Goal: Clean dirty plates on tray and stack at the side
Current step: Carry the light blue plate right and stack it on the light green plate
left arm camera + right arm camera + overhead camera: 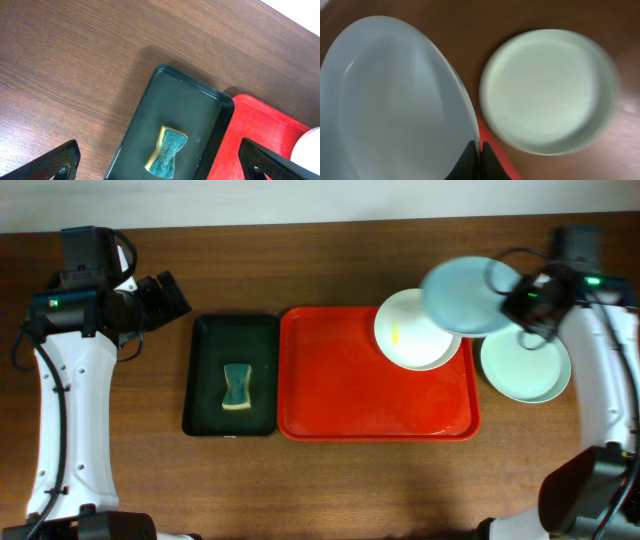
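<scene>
- My right tool is pinched shut on the rim of a pale blue plate, which hangs tilted in the air above the far right corner of the red tray
- From the right wrist camera, the fingers meet at the plate's near edge, with almost no gap between them
- A white plate with a small yellow smear lies in that same corner of the red tray, partly under the raised plate
- A pale green plate sits on the desk just beside the red tray's right rim
- My left tool is spread wide and holds nothing, above bare desk near the far left corner of a dark tray
- A green and yellow sponge lies in the dark tray, which stands just beside the red tray's left edge
</scene>
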Tool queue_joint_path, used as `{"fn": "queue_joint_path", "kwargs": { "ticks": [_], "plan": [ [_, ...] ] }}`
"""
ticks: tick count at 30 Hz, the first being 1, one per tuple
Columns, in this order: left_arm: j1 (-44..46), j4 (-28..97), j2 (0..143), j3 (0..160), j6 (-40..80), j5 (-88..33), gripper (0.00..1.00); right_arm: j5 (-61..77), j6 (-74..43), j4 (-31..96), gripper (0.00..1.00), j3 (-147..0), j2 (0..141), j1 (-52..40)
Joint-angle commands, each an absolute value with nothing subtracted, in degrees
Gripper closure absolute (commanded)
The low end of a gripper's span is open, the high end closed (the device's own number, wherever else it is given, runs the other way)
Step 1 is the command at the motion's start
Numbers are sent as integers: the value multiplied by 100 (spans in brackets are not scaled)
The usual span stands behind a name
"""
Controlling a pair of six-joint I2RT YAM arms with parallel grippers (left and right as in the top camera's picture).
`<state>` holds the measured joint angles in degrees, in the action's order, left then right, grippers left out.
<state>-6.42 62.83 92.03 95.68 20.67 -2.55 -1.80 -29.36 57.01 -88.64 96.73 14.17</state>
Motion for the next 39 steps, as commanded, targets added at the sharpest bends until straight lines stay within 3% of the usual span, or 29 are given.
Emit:
{"fn": "queue_joint_path", "kwargs": {
  "ticks": [1,11,28,36,37,38,39],
  "plan": [
    [-655,6281,9233,9583,2119,-257,1,-106,-2893,5872,96,-8903,9638,2126],
    [-655,6281,9233,9583,2119,-257,1,-161,-2877,6300,96,-8820,9684,3336],
    [-655,6281,9233,9583,2119,-257,1,-410,-2880,4995,96,-6888,9712,3341],
    [-655,6281,9233,9583,2119,-257,1,-412,-2880,4764,96,-6737,9714,3341],
    [-655,6281,9233,9583,2119,-257,1,-410,-2880,4753,90,-6737,9714,3341],
    [-655,6281,9233,9583,2119,-257,1,-410,-2880,4746,75,-6737,9714,3341],
    [-655,6281,9233,9583,2119,-255,1,-410,-2880,4740,67,-6737,9714,3341]
  ]
}}
